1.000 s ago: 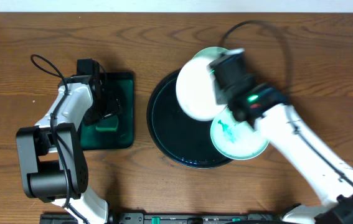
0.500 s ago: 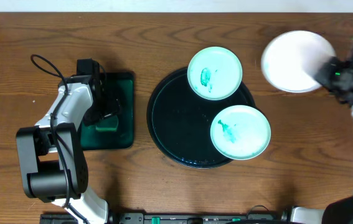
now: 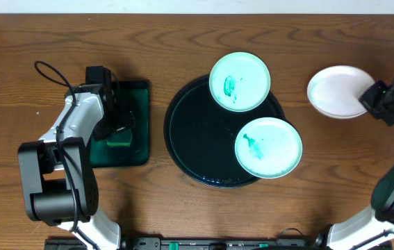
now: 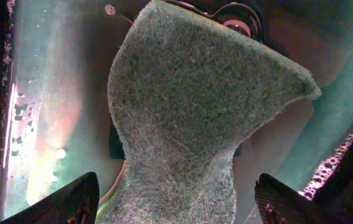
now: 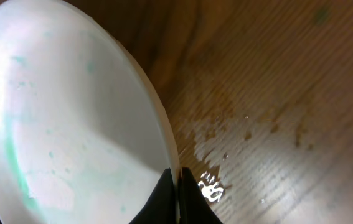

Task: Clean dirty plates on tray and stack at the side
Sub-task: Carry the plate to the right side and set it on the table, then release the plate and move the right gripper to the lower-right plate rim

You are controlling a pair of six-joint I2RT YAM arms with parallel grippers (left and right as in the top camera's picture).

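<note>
A glossy black tray [image 3: 190,132] lies mid-table. Two pale-aqua plates with teal smears sit on its right side, one at the far rim [image 3: 240,81] and one at the near right rim [image 3: 268,146]. A third, whiter plate [image 3: 337,91] hangs tilted over the wood at the far right, and my right gripper [image 3: 375,97] is shut on its rim. In the right wrist view the fingers [image 5: 177,186] pinch that plate [image 5: 70,124], which shows faint teal traces. My left gripper [image 4: 177,202] stands open around a green sponge [image 4: 195,112], with neither finger touching it.
A rectangular dark green tray [image 3: 137,97] at the left holds the sponge [image 3: 119,139], with my left arm over it. Water drops [image 5: 226,143] glisten on the wood beside the held plate. A black cable loops off the left arm [image 3: 47,69].
My right arm has carried the white plate from over the black tray to the far right of the table, uncovering the far smeared plate. The left arm has not moved.
</note>
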